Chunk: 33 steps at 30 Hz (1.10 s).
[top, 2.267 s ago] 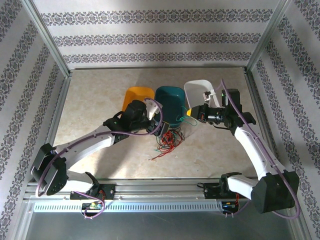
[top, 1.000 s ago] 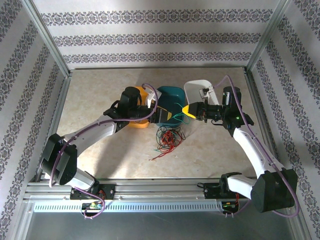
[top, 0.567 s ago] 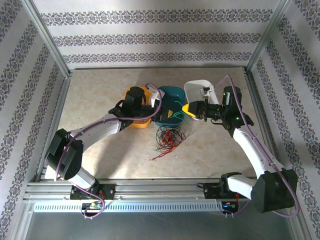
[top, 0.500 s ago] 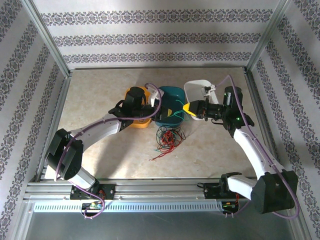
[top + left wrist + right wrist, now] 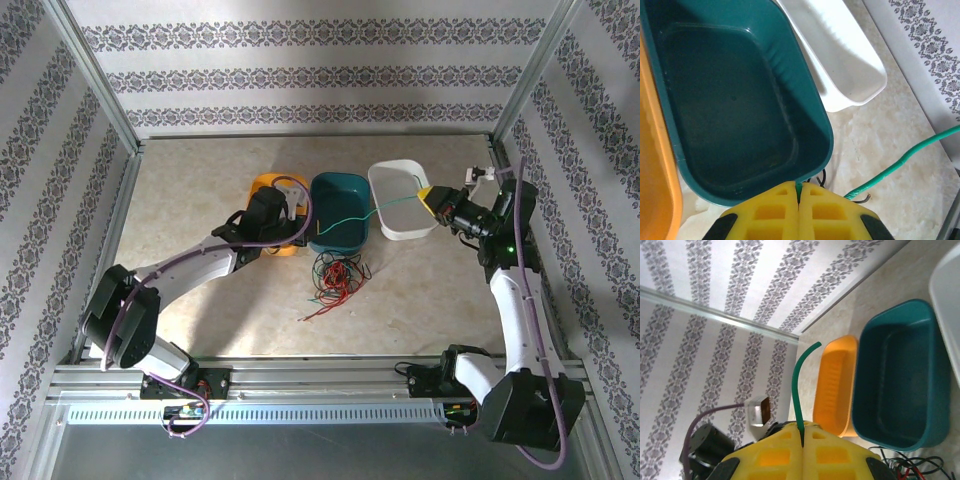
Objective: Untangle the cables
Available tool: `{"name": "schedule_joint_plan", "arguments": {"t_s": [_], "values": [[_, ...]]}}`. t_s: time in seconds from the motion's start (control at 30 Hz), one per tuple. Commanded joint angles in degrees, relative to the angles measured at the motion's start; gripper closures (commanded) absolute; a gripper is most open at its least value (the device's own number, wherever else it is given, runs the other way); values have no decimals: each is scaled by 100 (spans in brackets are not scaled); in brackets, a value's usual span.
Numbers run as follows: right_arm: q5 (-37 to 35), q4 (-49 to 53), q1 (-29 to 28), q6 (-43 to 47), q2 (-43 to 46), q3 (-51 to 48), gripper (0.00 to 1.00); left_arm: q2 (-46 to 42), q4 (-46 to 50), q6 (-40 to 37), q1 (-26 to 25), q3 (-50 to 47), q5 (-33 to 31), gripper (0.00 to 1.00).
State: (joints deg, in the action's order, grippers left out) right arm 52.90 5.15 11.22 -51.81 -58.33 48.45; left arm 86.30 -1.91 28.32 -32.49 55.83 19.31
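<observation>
A green cable [image 5: 388, 206] hangs loosely above the teal and white bins, between my two grippers. My right gripper [image 5: 430, 196] is shut on one end; in the right wrist view the cable end [image 5: 796, 385] sticks up from the shut yellow fingertips [image 5: 802, 426]. My left gripper [image 5: 308, 232], at the teal bin's near left corner, is shut on the other part, pinched green between its pads [image 5: 799, 186]. The same cable [image 5: 900, 160] runs off to the upper right there. The remaining red, green and black cables [image 5: 335, 276] lie in a curly heap on the table in front of the teal bin.
Three bins stand in a row: orange [image 5: 272, 186], teal [image 5: 340, 205] and white [image 5: 400, 190]. The teal bin [image 5: 740, 100] holds nothing. Metal frame posts and patterned walls close in the table on three sides.
My right gripper has pulled right and back with the green cable, drawing it out over the white bin. My left gripper has closed on that cable near the teal bin.
</observation>
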Motion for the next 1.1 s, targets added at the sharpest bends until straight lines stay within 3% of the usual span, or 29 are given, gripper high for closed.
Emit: {"name": "schedule_joint_plan", "arguments": {"t_s": [0.0,0.27,0.43,0.63,0.77,0.87,1.07], "values": [[-367,-259,352,-133,76,56,100,-150,622,12,168,-202,-447,100],[-554,-79,475,21,-71,351,100,-294,235,64,227,-266,-88,100],[-1170,341,525,306,-4,427,100,-454,-415,552,512,-579,219,100],[-1685,1520,-560,1672,-120,786,100,-579,-618,619,542,-484,580,100],[-1540,1689,-1304,2030,-244,668,100,-566,-460,457,538,-251,644,100],[-1823,1954,-1729,2303,-324,639,100,-536,-428,403,542,-154,632,100],[-1995,2070,-2157,2438,-567,574,100,-380,-692,565,472,-91,706,100]]}}
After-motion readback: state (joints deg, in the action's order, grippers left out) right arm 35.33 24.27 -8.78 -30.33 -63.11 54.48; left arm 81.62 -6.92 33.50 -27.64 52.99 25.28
